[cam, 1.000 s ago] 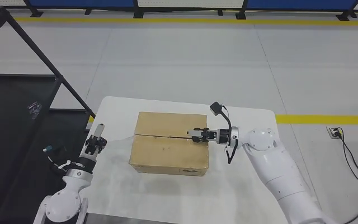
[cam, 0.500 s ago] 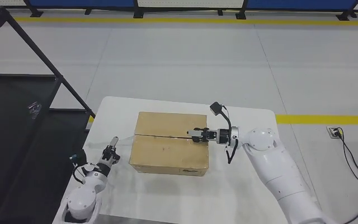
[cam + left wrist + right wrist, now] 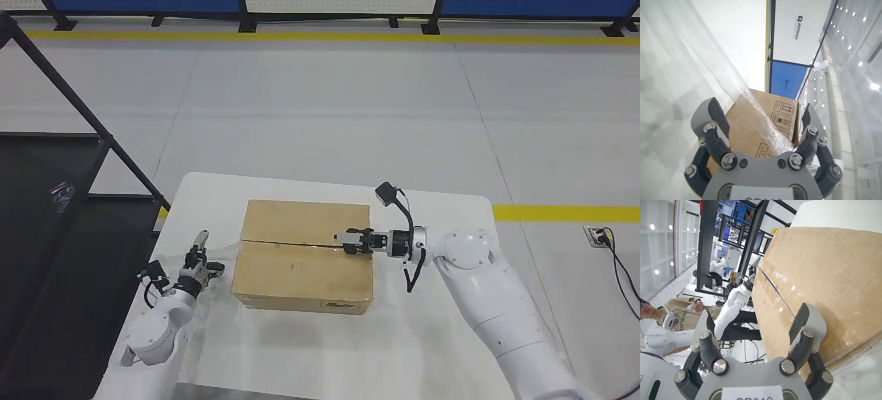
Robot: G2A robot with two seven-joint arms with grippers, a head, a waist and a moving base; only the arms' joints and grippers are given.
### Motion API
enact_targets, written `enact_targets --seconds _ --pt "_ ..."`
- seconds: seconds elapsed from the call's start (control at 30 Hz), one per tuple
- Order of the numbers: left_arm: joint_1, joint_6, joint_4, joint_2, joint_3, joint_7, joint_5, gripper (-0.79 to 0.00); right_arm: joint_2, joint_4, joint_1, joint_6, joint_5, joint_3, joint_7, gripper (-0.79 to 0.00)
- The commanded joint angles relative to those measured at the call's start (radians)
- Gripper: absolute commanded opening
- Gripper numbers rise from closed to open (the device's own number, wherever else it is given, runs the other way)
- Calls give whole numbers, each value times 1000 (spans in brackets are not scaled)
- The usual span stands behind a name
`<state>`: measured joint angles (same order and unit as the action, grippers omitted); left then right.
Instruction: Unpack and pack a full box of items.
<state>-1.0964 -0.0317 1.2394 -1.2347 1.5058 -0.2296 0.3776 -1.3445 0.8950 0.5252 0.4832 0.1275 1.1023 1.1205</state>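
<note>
The closed box [image 3: 300,270] is found mid-table [image 3: 440,330], its taped seam [image 3: 295,243] unopened. The right gripper [image 3: 754,308] is spread wide at the seam's end, with nothing held. The left gripper [image 3: 760,103] is also open beside the box's other end, and a clear strip [image 3: 745,94] passes unclamped between its fingers. Should the strip be snagged, the box may be dragged askew.
</note>
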Motion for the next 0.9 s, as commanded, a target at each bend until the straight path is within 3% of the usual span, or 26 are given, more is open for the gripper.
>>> enact_targets --seconds 0.0,0.2,0.4,0.87 --pt "16 6 -30 -2 2 -29 42 0 0 0 0 0 0 0 0 0" --pt "64 41 -107 -5 3 -64 77 0 0 0 0 0 0 0 0 0" --pt "70 122 -111 -5 29 -78 112 0 0 0 0 0 0 0 0 0" --pt "-5 229 53 9 99 -70 63 0 0 0 0 0 0 0 0 0"
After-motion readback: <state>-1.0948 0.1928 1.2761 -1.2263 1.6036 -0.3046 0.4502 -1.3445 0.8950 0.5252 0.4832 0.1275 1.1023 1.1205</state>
